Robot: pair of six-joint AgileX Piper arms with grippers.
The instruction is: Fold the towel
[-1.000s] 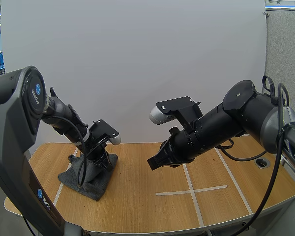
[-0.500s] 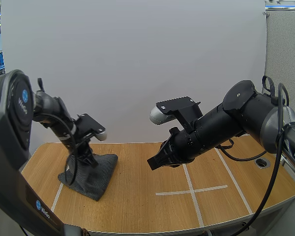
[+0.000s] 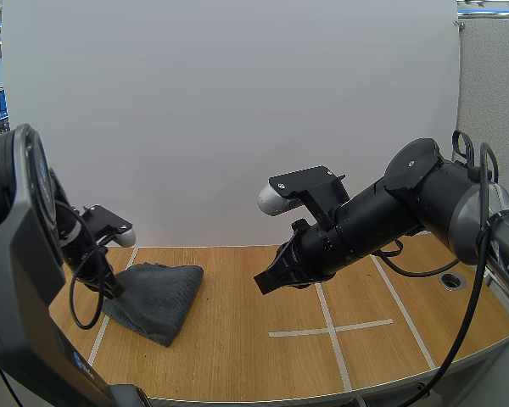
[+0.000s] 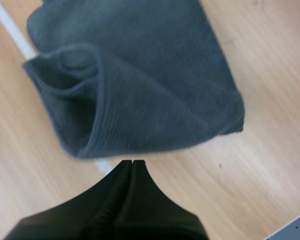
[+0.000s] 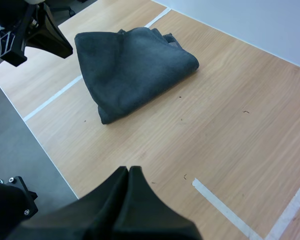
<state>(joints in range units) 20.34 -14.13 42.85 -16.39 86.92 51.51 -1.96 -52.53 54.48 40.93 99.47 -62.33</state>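
A dark grey towel [image 3: 157, 297] lies folded on the wooden table's left side, across a white tape line. My left gripper [image 3: 114, 291] hovers at the towel's left edge; its fingers lie together as one dark wedge, holding nothing, just off the towel [image 4: 135, 90], whose layered edges gape a little. My right gripper [image 3: 263, 284] hangs above the table's middle, shut and empty, well to the right of the towel [image 5: 127, 67]. The left gripper [image 5: 37, 32] also shows beside the towel in the right wrist view.
White tape lines form a cross [image 3: 329, 326] on the table to the right of centre. A round hole [image 3: 452, 281] sits near the right edge. The table's front edge [image 3: 263, 394] curves close below the towel.
My left arm has lifted off the towel and drawn back to the left, leaving the towel lying flat and folded. The right arm has not moved.
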